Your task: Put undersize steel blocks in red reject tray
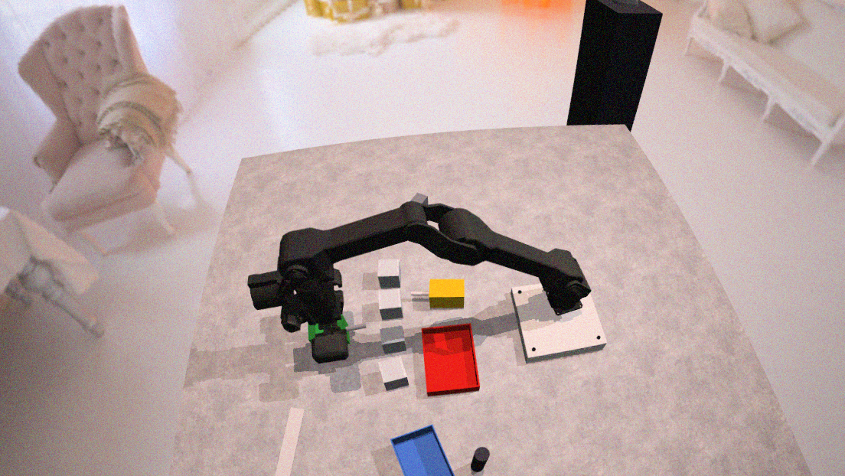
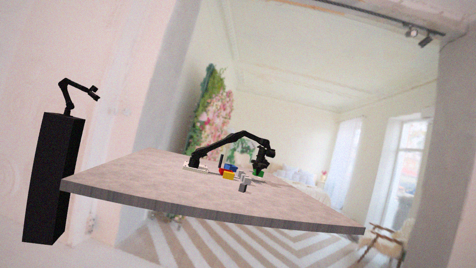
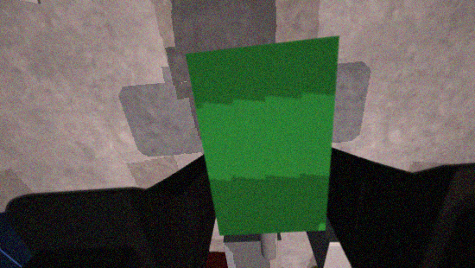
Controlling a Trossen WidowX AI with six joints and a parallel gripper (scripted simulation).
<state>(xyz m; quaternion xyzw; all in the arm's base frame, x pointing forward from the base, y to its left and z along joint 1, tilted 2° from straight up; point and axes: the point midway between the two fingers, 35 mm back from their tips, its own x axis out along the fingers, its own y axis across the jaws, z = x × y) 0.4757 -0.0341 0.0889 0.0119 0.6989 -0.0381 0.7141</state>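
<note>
While the green GO gauge (image 1: 314, 333) (image 2: 259, 173) (image 3: 268, 138) is pinched in the gripper (image 1: 329, 332) (image 2: 258, 172) (image 3: 261, 150), its pin (image 1: 356, 327) (image 3: 269, 245) is directed toward the row of steel blocks (image 1: 392, 339) (image 2: 245, 180). Alignment with a bore cannot be confirmed.

Home interior: tufted armchair (image 1: 88, 70), curtained window (image 2: 412, 149).

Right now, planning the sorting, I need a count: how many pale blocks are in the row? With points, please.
4. In the top view, two (image 1: 389, 270) (image 1: 389, 300) (image 2: 246, 181) (image 3: 338, 256) are left of the yellow gauge (image 1: 446, 289) (image 2: 228, 175), two (image 1: 392, 337) (image 1: 392, 372) (image 2: 240, 172) (image 3: 246, 256) left of the red tray (image 1: 449, 369) (image 2: 223, 171) (image 3: 216, 260).
</note>
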